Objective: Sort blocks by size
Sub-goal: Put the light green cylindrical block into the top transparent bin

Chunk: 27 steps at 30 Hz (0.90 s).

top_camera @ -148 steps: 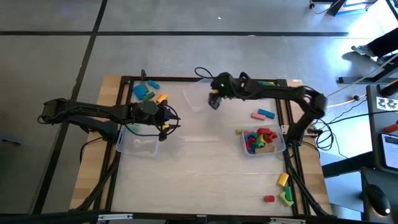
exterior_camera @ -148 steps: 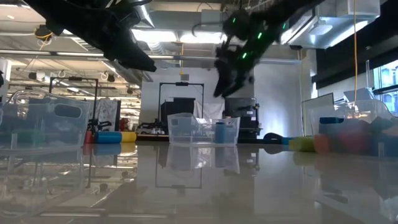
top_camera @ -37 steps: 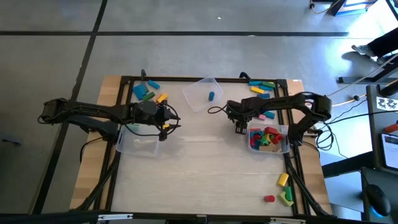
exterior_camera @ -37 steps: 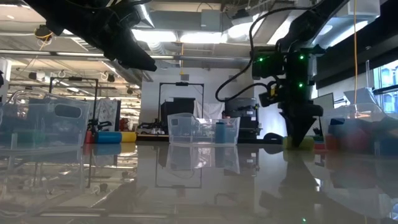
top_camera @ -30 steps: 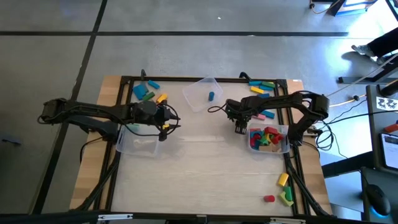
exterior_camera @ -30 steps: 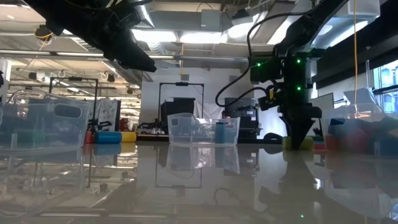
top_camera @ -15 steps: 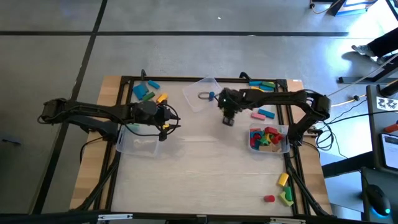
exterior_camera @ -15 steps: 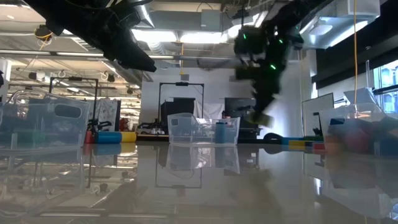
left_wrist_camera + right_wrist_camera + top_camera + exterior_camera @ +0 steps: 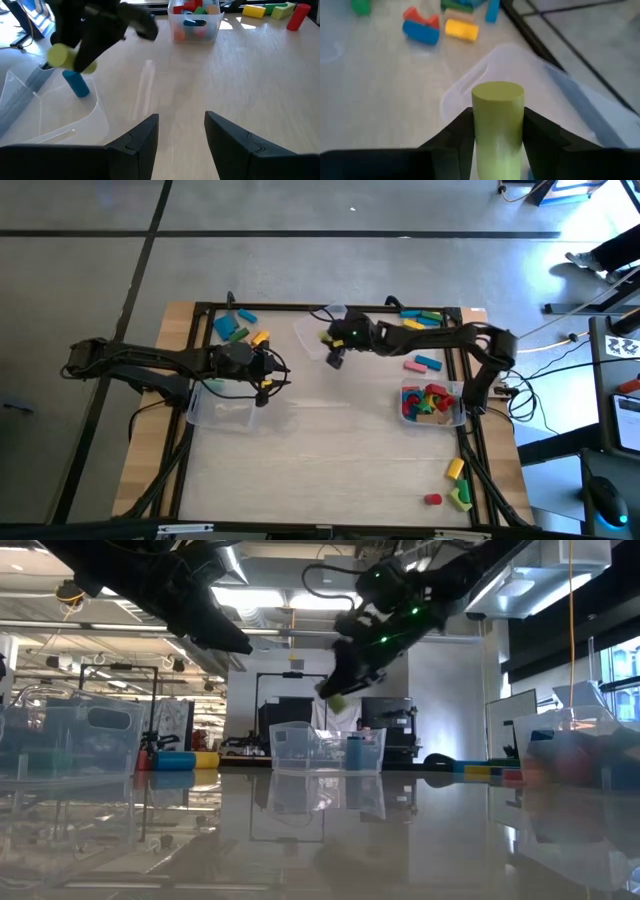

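Note:
My right gripper [image 9: 335,358] is shut on a yellow-green cylinder block [image 9: 497,125] and hangs above the clear bin [image 9: 318,332] at the table's far middle. A blue cylinder [image 9: 76,84] stands on one end in that bin. In the low view the held cylinder [image 9: 337,700] hangs a little above the bin [image 9: 310,748]. My left gripper [image 9: 181,135] waits open and holds nothing, above a second clear bin [image 9: 222,410] at the left. Loose blocks lie at the far left [image 9: 236,327], far right [image 9: 420,320] and near right [image 9: 455,485]. My right gripper pinches the cylinder's curved side [image 9: 479,131] between its two fingers [image 9: 536,131], one on each side. The fingers slant downward, coming from the table's right. One flat end [image 9: 498,95] faces away from the wrist. The cylinder is lifted clear above the far bin.
A clear bin [image 9: 448,418] at the right holds several red, blue and green blocks. A pink and a blue block [image 9: 425,363] lie just beyond it. A dark frame [image 9: 300,307] runs around the tabletop. The table's middle and near part [image 9: 320,460] is bare.
My right gripper has risen from the tabletop beside the right bin with the yellow-green cylinder. It has swung toward the table's left and far side, above the far bin, and has tipped from pointing straight down to a slant.

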Each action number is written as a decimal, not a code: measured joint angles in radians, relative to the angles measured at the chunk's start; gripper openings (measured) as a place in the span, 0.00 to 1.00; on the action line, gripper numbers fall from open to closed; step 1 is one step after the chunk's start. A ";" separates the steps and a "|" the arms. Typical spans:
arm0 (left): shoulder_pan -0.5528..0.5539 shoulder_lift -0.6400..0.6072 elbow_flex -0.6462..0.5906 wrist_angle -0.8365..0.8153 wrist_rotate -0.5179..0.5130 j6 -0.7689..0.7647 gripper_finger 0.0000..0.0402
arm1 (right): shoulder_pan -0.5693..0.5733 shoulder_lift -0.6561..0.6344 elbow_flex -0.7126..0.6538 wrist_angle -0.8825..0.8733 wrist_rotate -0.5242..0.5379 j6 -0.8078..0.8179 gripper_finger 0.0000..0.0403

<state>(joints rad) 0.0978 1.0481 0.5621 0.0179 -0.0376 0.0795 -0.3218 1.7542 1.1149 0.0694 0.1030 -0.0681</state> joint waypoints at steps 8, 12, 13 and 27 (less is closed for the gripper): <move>0.000 0.000 0.000 -0.008 0.000 0.000 0.39 | -0.023 0.127 0.000 0.175 0.027 0.021 0.36; 0.000 0.000 0.000 -0.008 0.000 -0.001 0.39 | -0.043 0.148 0.000 0.167 0.017 0.060 0.38; 0.000 0.000 0.000 -0.008 0.000 -0.001 0.39 | -0.048 0.148 0.000 0.161 0.008 0.061 0.38; 0.000 0.000 0.000 -0.010 0.000 -0.002 0.39 | -0.058 0.148 0.000 0.159 -0.017 0.099 0.48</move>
<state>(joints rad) 0.0978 1.0481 0.5621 0.0082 -0.0378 0.0774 -0.3801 1.9022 1.1149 0.2279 0.0856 0.0307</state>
